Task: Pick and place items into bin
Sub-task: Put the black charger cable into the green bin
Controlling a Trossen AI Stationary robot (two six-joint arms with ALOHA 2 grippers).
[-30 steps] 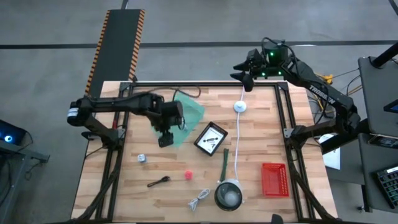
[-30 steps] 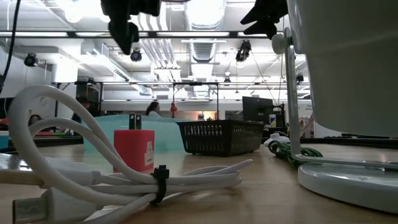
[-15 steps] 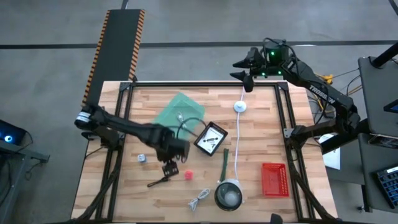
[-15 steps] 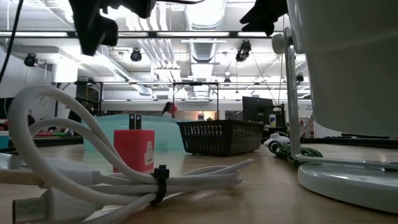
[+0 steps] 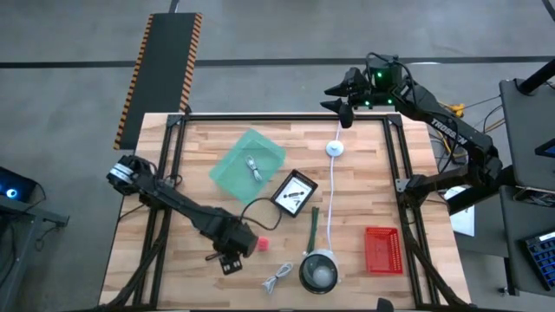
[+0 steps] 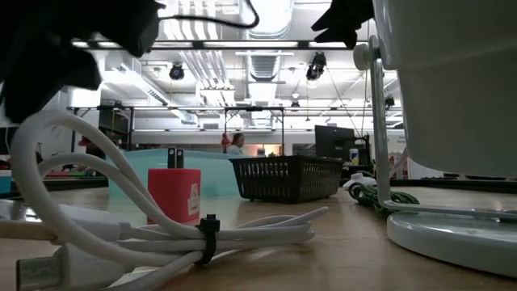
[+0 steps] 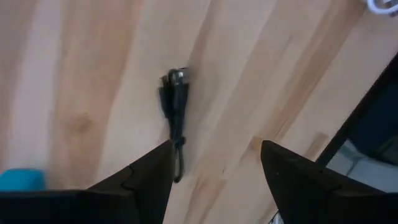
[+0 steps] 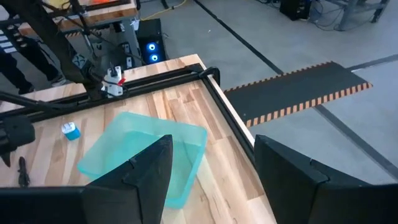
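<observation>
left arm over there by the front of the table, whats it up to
The left gripper hangs with its fingers open over a short black cable lying on the wooden table, apparently about to pick it up; it holds nothing yet. The green bin already has a small coiled cable inside. A pink charger block, a cable bundle, a dark green stick and a card are outside it. The right gripper waits open above the table's far edge.

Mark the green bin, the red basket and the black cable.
Green bin (image 5: 236, 167): high view, bare floor of the bin.
Red basket (image 5: 382, 250): high view, middle of its mesh bottom.
Black cable (image 7: 173, 106): left wrist view, its upper part.
</observation>
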